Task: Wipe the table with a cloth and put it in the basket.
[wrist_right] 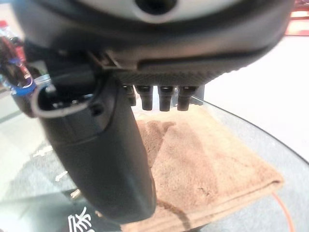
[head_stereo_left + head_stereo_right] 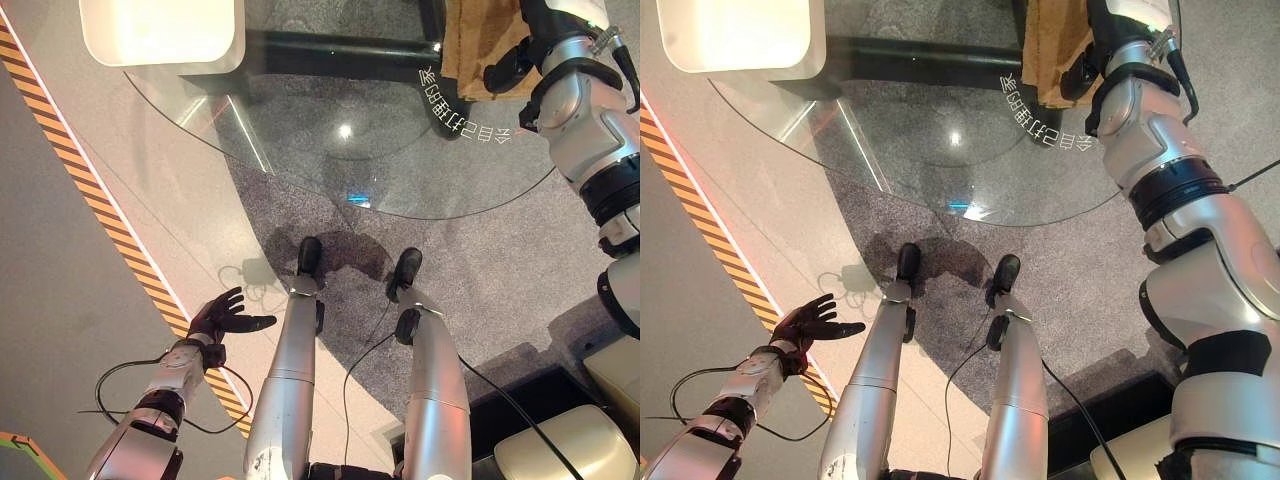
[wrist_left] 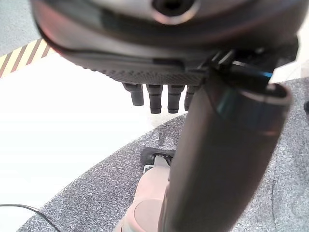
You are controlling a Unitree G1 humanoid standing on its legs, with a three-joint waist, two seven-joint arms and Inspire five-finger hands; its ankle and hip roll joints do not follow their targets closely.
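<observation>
A brown cloth (image 2: 468, 40) lies flat on the far right part of the round glass table (image 2: 330, 160). My right hand (image 2: 508, 66) is over the cloth's near edge, fingers straight and thumb out; in the right wrist view the cloth (image 1: 207, 159) spreads just past the fingers (image 1: 164, 99), and I cannot tell whether they touch it. A white basket (image 2: 160, 62) stands on the table's far left. My left hand (image 2: 224, 315) hangs low beside my left leg, well short of the table, open and holding nothing; its fingers (image 3: 155, 100) point out over the floor.
A black table base (image 2: 330, 45) shows through the glass. A yellow-and-black striped line (image 2: 90, 200) runs diagonally across the floor on the left. A beige rounded object (image 2: 560, 450) and a dark box sit at the lower right.
</observation>
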